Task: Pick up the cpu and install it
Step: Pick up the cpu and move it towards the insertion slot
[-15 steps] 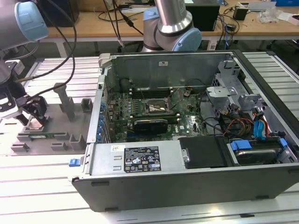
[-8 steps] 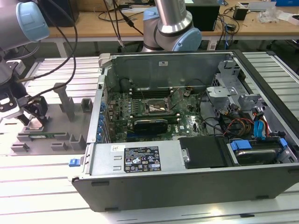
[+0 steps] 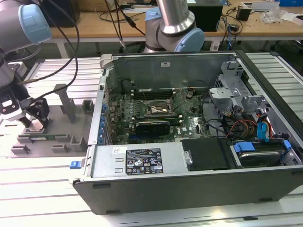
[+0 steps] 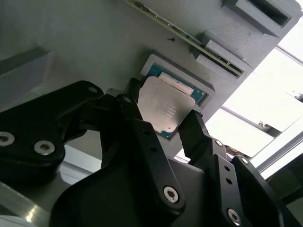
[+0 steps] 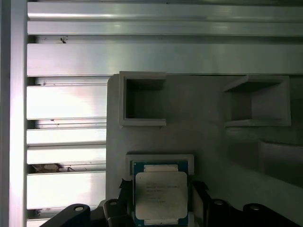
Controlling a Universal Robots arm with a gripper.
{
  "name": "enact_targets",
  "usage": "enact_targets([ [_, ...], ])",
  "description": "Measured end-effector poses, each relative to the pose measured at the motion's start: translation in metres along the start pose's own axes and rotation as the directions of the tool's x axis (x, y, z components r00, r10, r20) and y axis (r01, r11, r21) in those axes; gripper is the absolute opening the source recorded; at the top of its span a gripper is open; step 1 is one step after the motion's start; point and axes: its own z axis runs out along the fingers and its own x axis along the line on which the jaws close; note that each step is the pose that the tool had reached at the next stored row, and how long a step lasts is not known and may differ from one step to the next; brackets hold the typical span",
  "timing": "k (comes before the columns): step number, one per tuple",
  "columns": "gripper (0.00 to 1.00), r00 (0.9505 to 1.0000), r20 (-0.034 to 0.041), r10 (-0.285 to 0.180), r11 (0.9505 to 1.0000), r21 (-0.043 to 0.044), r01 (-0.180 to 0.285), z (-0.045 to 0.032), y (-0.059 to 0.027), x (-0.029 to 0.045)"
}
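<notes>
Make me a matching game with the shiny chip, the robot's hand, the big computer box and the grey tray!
Things:
1. cpu
2. hand
3. computer case
4. holder tray

Descriptions:
a. open, with a green motherboard inside
b. grey, on the exterior view's left of the case
c. black, right at the cpu
d. silver-grey top, lying in the holder tray

Pairs: 1-d, 2-c, 3-a, 4-b

Black claw [image 4: 163, 111], grey arm [image 3: 175, 19], blue caps [image 3: 35, 23]
</notes>
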Motion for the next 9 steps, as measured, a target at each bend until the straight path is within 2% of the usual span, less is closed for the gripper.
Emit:
enact_targets([
  [3,0.60,1.0000,-0.0004,-0.001,1.0000,-0.0070,0.001,0.0024,0.0006,0.0002],
  [9,0.60,1.0000,-0.0004,-0.002,1.0000,-0.0084,0.002,0.0034,0.0010,0.0015],
])
